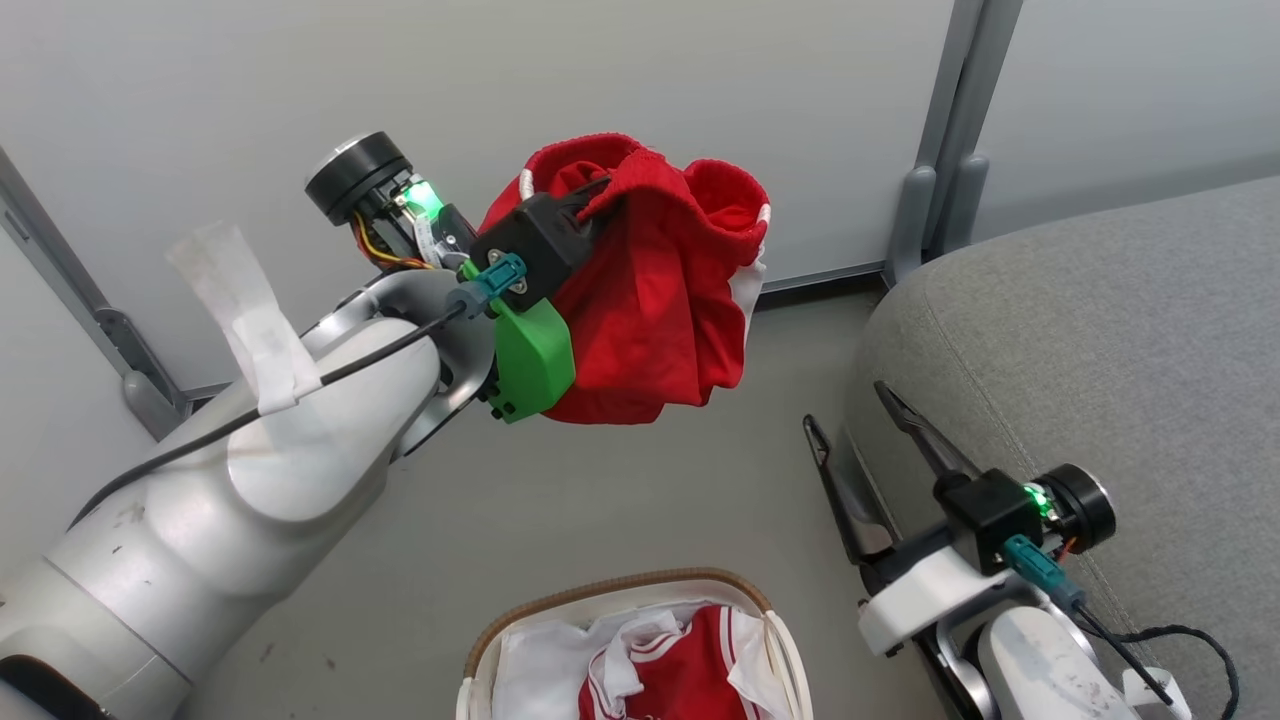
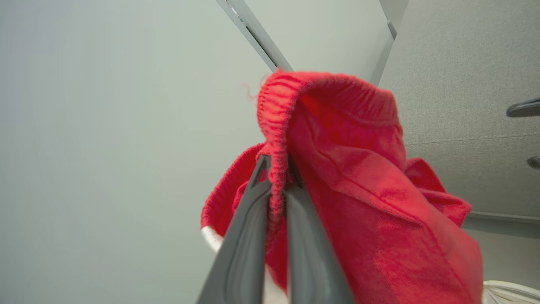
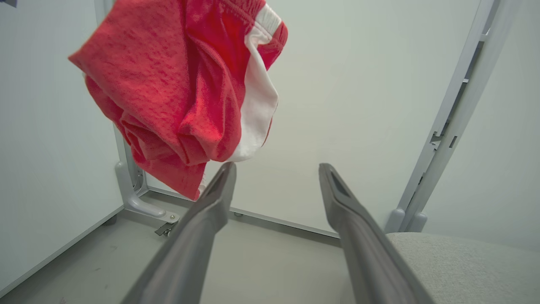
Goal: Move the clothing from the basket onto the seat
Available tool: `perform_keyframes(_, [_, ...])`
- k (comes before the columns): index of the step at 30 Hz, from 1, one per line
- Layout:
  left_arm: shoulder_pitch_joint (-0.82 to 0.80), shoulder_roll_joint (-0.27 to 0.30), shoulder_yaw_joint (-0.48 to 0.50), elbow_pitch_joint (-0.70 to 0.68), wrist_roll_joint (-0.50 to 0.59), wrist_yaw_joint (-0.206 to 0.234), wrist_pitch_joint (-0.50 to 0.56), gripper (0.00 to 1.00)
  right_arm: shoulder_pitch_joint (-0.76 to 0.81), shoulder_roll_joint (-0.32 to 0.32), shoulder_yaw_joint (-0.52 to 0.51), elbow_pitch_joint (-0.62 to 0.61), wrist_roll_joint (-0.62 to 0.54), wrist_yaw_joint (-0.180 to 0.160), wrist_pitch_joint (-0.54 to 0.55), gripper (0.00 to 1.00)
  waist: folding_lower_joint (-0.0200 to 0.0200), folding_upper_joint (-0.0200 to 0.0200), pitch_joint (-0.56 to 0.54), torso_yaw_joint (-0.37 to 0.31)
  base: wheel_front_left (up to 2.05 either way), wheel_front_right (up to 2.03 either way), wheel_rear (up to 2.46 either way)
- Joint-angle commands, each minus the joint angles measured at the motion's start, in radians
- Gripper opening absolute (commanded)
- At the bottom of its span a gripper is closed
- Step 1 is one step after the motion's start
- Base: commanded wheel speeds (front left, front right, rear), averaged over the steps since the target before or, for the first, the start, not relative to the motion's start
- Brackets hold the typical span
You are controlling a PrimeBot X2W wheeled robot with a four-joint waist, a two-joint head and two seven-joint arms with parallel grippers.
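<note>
My left gripper (image 1: 598, 196) is raised high over the floor and shut on the waistband of the red shorts (image 1: 660, 300), which hang bunched below it with a white stripe at the right side. In the left wrist view the two fingers pinch the ribbed band of the shorts (image 2: 358, 177) at my left gripper (image 2: 276, 162). The red jersey (image 1: 690, 665) lies in the basket (image 1: 785, 640) at the bottom, over the white liner. My right gripper (image 1: 848, 405) stands open and empty beside the grey seat (image 1: 1100, 330). In the right wrist view my right gripper (image 3: 276, 168) points past the hanging shorts (image 3: 177, 84).
Pale partition panels (image 1: 500, 90) with grey posts (image 1: 945, 150) close off the back. Bare grey floor (image 1: 600, 500) lies between the basket and the panels. A black cable (image 1: 1190, 640) trails over the seat's front edge by my right wrist.
</note>
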Motion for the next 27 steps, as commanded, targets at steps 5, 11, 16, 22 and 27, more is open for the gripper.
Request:
perform_keyframes(5, [-0.025,-0.016,-0.023,-0.005,-0.022,0.003,-0.008,0.0,-0.054,-0.004,0.069,0.04,-0.011,-0.001,-0.001,1.0,0.0001,0.0,-0.01,0.014,0.0,0.0,0.0])
perform_keyframes(11, [-0.029,-0.032,-0.055,-0.019,-0.027,0.003,-0.014,0.0,-0.12,-0.003,0.103,0.103,-0.006,-0.001,-0.001,1.0,0.0001,0.0,-0.015,0.034,0.0,0.0,0.0])
perform_keyframes(16, [-0.023,-0.046,-0.078,-0.032,-0.033,0.003,-0.025,0.0,-0.163,-0.004,0.131,0.149,-0.003,-0.001,-0.001,1.0,0.0001,0.0,-0.018,0.053,0.0,0.0,0.0])
perform_keyframes(22, [-0.017,-0.063,-0.109,-0.064,-0.046,0.003,-0.031,0.0,-0.217,-0.003,0.188,0.235,-0.01,-0.001,-0.001,1.0,0.0001,0.0,-0.022,0.07,0.0,0.0,0.0])
perform_keyframes(27, [-0.009,-0.069,-0.124,-0.088,-0.059,0.003,-0.03,0.0,-0.258,-0.004,0.201,0.291,0.017,-0.001,-0.001,1.0,0.0001,0.0,-0.024,0.078,0.0,0.0,0.0])
